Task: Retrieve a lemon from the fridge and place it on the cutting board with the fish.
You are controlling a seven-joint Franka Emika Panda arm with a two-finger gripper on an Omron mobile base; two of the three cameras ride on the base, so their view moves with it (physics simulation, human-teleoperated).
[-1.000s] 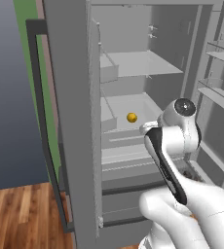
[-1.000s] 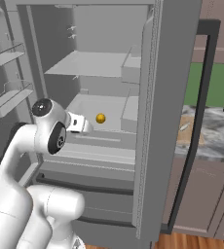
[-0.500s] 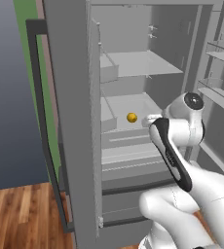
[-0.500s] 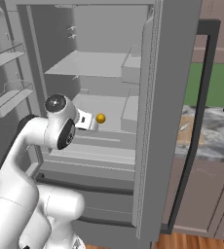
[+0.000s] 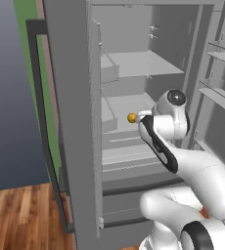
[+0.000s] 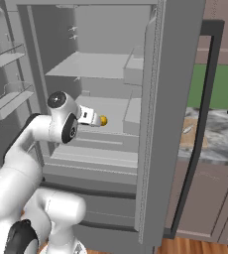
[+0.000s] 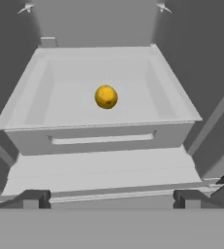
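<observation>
One lemon (image 7: 106, 97) ahead of open tool (image 7: 112, 198), centred, well apart, in fridge (image 7: 99, 136) tray

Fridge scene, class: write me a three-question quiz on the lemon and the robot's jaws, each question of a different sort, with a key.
1. True or false: the lemon lies in a grey tray inside the fridge.
2. The jaws of the gripper are: A) shut on the lemon, B) open and empty, C) shut on a shelf.
3. Fill in: both fridge doors stand ____.

Key
1. True
2. B; the fruit sits apart, ahead of the fingertips.
3. open
</observation>
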